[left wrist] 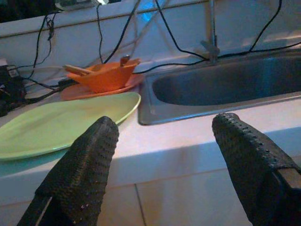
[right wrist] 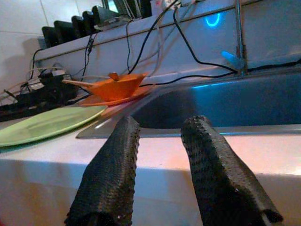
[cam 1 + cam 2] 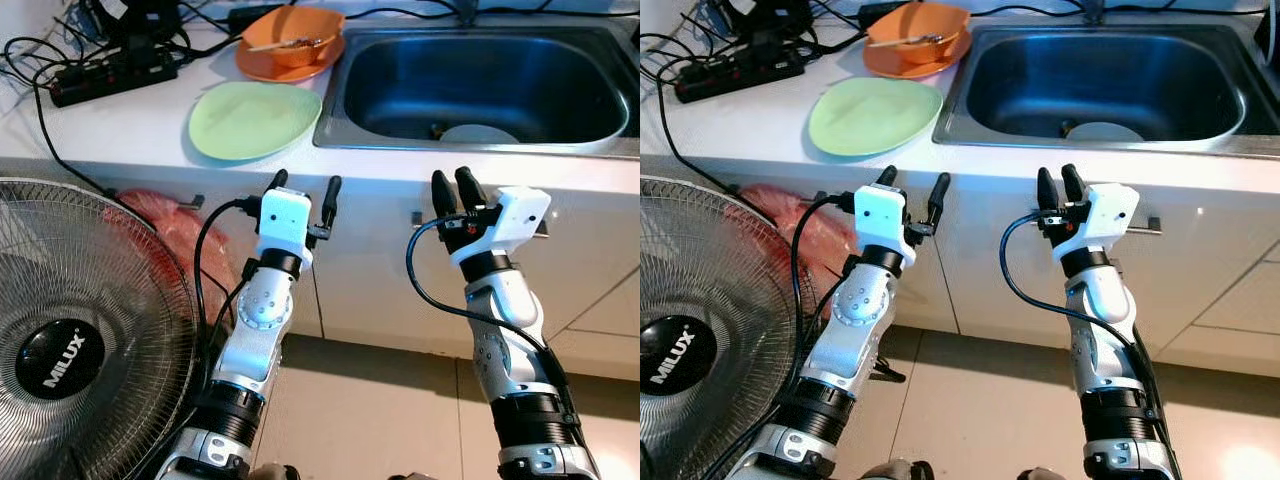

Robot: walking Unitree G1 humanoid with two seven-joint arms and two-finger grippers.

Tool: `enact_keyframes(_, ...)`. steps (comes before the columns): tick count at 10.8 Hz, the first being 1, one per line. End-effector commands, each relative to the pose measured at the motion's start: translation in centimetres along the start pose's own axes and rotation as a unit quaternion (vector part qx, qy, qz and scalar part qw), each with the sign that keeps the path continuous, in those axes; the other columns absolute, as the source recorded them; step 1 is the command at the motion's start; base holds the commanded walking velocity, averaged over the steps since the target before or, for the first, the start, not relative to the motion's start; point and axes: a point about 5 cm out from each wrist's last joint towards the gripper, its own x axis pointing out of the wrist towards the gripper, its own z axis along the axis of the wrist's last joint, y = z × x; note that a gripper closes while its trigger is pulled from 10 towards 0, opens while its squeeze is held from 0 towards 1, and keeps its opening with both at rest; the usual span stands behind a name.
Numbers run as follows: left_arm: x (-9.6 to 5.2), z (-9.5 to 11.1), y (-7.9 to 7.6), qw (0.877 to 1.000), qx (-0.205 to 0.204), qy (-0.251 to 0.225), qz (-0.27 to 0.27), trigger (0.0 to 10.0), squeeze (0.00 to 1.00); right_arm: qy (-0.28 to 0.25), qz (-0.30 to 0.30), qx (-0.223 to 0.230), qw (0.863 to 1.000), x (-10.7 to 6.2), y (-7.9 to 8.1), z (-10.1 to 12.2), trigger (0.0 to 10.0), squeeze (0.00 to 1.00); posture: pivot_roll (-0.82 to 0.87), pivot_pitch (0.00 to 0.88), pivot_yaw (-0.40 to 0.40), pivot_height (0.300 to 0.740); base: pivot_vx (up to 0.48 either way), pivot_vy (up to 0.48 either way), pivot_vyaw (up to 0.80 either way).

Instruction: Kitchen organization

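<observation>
We take the steel sink (image 3: 480,75) as our landmark. In its basin lies a pale dish (image 3: 478,133) near the drain. Just left of the sink on the counter sits a green plate (image 3: 254,118), and behind that an orange bowl (image 3: 292,37) on an orange plate (image 3: 268,66), with utensils inside the bowl. Our left gripper (image 3: 304,186) hovers in front of the green plate, fingers spread wide, holding nothing. Our right gripper (image 3: 456,190) hovers in front of the sink's front edge, fingers narrowly parted, empty.

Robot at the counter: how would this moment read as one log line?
left gripper: open, in front of counter edge | right gripper: open, narrower | green plate: beside sink
</observation>
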Motion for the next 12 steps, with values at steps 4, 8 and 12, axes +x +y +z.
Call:
enact_keyframes(4, 0.1, -0.1, 0.4, 1.000, 0.005, 0.002, 0.011, 10.0, 0.00, 0.005, 0.003, 0.000, 1.000, 0.2, 0.2, -0.2, 10.0, 0.00, -0.01, 0.112, 0.076, 0.740, 0.265, 0.000, 0.00)
enact_keyframes(8, -0.2, -1.0, 0.6, 1.000, 0.017, 0.013, 0.003, 10.0, 0.00, 0.006, -0.001, 0.002, 1.000, 0.1, 0.1, -0.3, 10.0, 0.00, -0.01, 0.113, 0.075, 0.740, 0.148, 0.000, 0.00)
enact_keyframes(12, -0.3, -1.1, 1.5, 0.999, 0.021, 0.015, 0.023, 10.0, 0.00, 0.006, 0.006, -0.002, 1.000, 0.2, 0.3, -0.3, 10.0, 0.00, -0.01, 0.115, 0.074, 0.740, 0.000, 0.000, 0.00)
